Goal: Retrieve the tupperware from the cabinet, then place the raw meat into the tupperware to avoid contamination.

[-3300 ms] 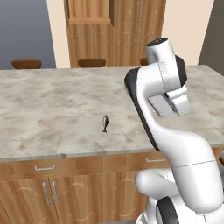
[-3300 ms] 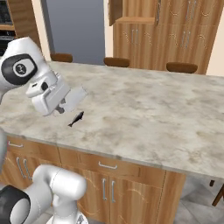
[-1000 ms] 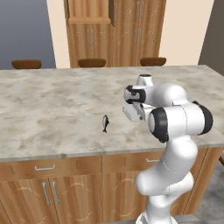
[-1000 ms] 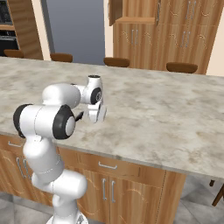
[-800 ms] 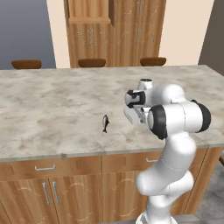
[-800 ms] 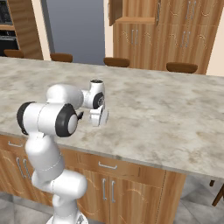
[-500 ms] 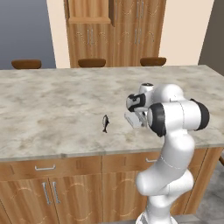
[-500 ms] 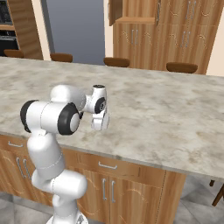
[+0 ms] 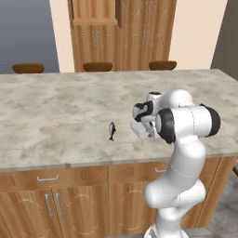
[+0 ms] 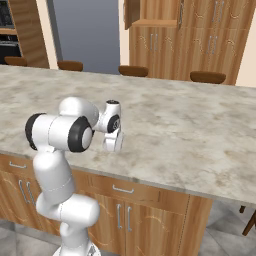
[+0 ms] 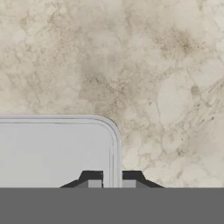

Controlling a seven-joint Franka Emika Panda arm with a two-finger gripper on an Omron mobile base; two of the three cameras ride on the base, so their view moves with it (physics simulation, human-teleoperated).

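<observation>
Now lowered: from the left base view, hand folded down over the marble counter [image 9: 56, 116], wrist dropped closer to the top than a second ago, gripper [image 9: 142, 131] just right of the raw meat [image 9: 111, 130], which lies small and dark on the stone, not touching the hand, in the same spot as before. Something pale and boxy under the wrist, likely the tupperware [image 9: 141, 130], edges too faint to trace. Cabinet [image 9: 122, 35] well behind the counter, one upper door ajar. From the right base view, same fold of the arm, gripper [image 10: 113, 145] pointing down, close over the counter [image 10: 190, 135]; raw meat hidden behind the arm on this side. From the hand view, clear tupperware [image 11: 57, 148] with a thin pale rim and rounded corner, flat against marble [image 11: 144, 57]; fingertips [image 11: 91, 176] narrow, pinched on the rim wall between them. Judged: retrieval done, box being set down beside the meat; release looks next, then the pick of the meat. Whether the box already rests on the stone cannot be told.
</observation>
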